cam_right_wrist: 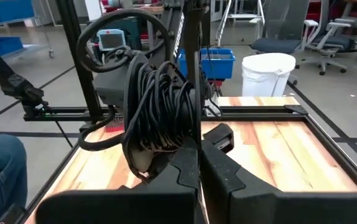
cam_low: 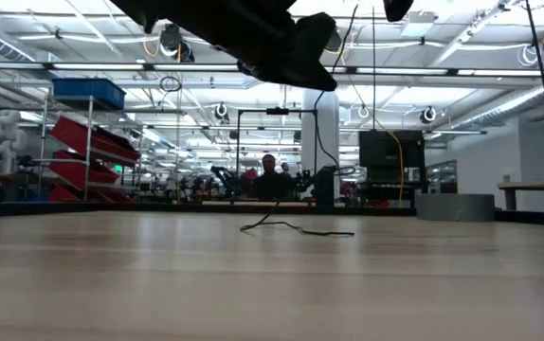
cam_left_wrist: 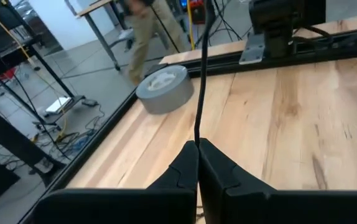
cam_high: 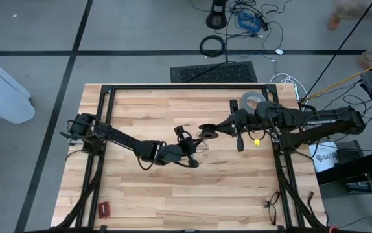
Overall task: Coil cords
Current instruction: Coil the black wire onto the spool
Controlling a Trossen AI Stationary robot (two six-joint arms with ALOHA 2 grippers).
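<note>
In the high view the thin black cord point(cam_high: 202, 147) was barely distinguishable against the table point(cam_high: 173, 194), and its bluish-green spot could not be located. In the low view both arms were cut off by the upper edge; a loose run of cord point(cam_low: 296, 227) lying on the wood and the grey tape roll were shown. No containers were observed on the table; a grey tape roll point(cam_high: 253, 99) was positioned near the far right corner. The left gripper point(cam_left_wrist: 198, 149) was extended toward the table centre, its jaws closed on the cord point(cam_left_wrist: 201, 81). The right gripper point(cam_right_wrist: 199, 152) was positioned opposite it, jaws fully closed, with the cord point(cam_right_wrist: 160, 106) wound in a bundle directly ahead.
</note>
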